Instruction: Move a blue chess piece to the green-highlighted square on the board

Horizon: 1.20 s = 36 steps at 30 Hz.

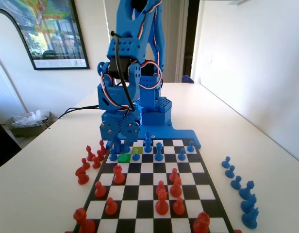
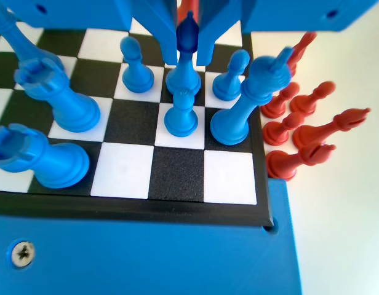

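Our tool (image 2: 187, 37) straddles a blue pawn's (image 2: 184, 64) head, jaws closed around it; it stands beside the green-highlighted square (image 1: 124, 158). Light, rigid, slick plastic: we'd pinch below the head.

The gripper (image 1: 119, 144) hung low over the board (image 1: 154, 194), right at 11 o'clock from the green-highlighted square (image 1: 124, 158). Blue pieces crowded around it, so its jaws were hard to read.

Blue pawn (image 2: 137, 64) upright beside green square (image 1: 124, 158).
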{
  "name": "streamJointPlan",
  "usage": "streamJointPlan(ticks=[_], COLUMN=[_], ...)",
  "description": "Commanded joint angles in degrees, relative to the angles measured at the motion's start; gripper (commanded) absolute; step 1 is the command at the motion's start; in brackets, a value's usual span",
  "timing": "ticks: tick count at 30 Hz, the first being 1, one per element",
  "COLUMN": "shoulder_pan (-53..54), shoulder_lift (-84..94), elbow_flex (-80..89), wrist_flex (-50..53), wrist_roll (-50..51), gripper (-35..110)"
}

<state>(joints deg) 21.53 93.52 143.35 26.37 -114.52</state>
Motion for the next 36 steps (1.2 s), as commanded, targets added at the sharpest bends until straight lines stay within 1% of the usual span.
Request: streamJointPlan(ticks=[1,8,15,21,24,27,31,36], shoulder_pan=[0.79,0.97,0.53,0.53,0.18,-0.53,-2.46,-4.83], shoulder_lift=[0.53,0.62,1.93,4.48,6.42,9.05,15.47,26.63], elbow_flex=[-0.18,-1.32,-6.59,-14.94,-19.16,-23.38,-22.85,-22.68], wrist_flex=[-0.62,-0.26,7.12,18.46,24.61,31.20,31.29,38.06], wrist_roll=[-0.09,0.97,3.69,5.19,5.98,6.50,8.70,8.70], gripper=[9,12,12,9,3,1,1,1])
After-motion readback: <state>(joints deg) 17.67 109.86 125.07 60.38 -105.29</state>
